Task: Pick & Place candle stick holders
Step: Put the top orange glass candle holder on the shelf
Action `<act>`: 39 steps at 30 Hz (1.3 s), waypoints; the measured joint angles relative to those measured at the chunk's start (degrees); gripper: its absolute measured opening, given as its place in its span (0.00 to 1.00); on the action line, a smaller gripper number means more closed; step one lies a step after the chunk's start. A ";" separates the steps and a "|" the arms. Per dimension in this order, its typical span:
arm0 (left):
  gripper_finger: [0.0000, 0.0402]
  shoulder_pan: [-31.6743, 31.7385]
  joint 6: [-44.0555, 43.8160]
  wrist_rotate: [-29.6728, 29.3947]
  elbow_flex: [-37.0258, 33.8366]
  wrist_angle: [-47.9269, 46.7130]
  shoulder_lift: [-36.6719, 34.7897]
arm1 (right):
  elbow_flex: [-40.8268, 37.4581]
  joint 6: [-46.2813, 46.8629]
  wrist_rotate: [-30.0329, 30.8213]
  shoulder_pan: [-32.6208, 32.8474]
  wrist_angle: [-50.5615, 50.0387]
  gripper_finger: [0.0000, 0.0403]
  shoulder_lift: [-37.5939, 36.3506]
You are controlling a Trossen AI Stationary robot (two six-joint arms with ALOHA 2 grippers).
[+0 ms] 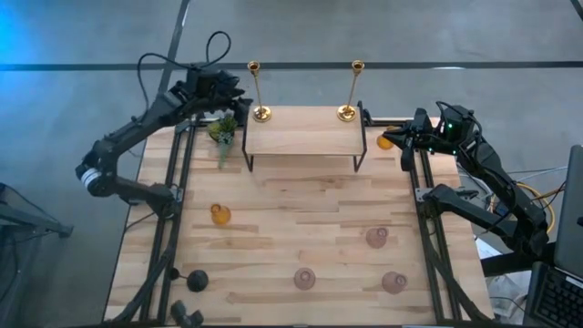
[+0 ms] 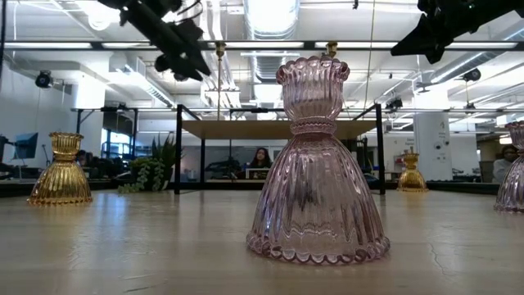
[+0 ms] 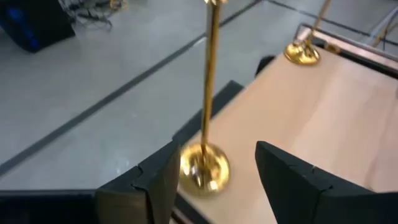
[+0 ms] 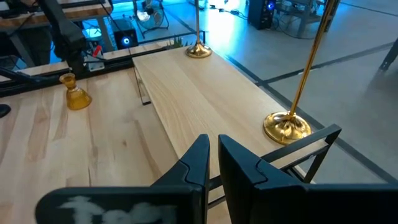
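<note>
- The wooden table [image 1: 301, 237] fills the high view, with dark rails down both long sides.
- A raised wooden shelf [image 1: 301, 132] on thin black legs stands at the table's far end.
- The left arm reaches to the shelf's left far corner; the left gripper [image 3: 214, 180] is part open just left of the left brass stick, its fingers short of the round base, and I see no contact with it.
- The right arm waits near the shelf's right end; the right gripper [image 4: 213, 155] has its fingers nearly together and holds nothing.
- The left brass stick [image 1: 258, 91] stands upright on the shelf's left far corner.
- The right brass stick [image 1: 352, 89] stands upright on the right far corner.
- The small green potted plant [image 1: 221, 130] sits on the table just left of the shelf.
- Three pink glass holders stand toward the near end: one at centre [image 1: 304, 278], one nearer the right rail [image 1: 393, 282], one farther back on the right [image 1: 376, 237].
- One amber glass holder [image 1: 219, 213] stands on the left side of the table.
- The other amber holder [image 1: 385, 140] sits just right of the shelf.
- The black stemmed holder [image 1: 195, 281] stands near the left near corner.
</note>
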 joint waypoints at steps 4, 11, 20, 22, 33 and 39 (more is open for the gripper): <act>0.53 -0.07 -0.15 0.53 0.02 -6.92 -4.58 | 0.00 -0.16 0.00 0.00 0.04 0.07 0.01; 0.52 -0.98 -2.06 4.63 0.04 -17.59 -11.86 | 0.00 -0.07 0.00 0.00 0.01 0.07 0.02; 0.52 -4.90 -6.50 5.06 -6.36 -21.48 -20.31 | 0.00 3.49 4.87 0.02 -1.18 0.07 0.04; 0.52 -5.22 -7.32 5.02 -10.06 -21.28 -22.52 | 0.00 5.11 10.73 0.02 -3.00 0.07 0.04; 0.51 -5.27 -14.15 5.13 -29.88 -4.91 -30.30 | 0.00 11.02 35.89 -0.15 -10.71 0.07 5.12; 0.51 -5.29 -13.67 5.17 -32.58 -0.99 -30.53 | 3.98 12.62 39.64 0.46 -16.20 0.07 10.82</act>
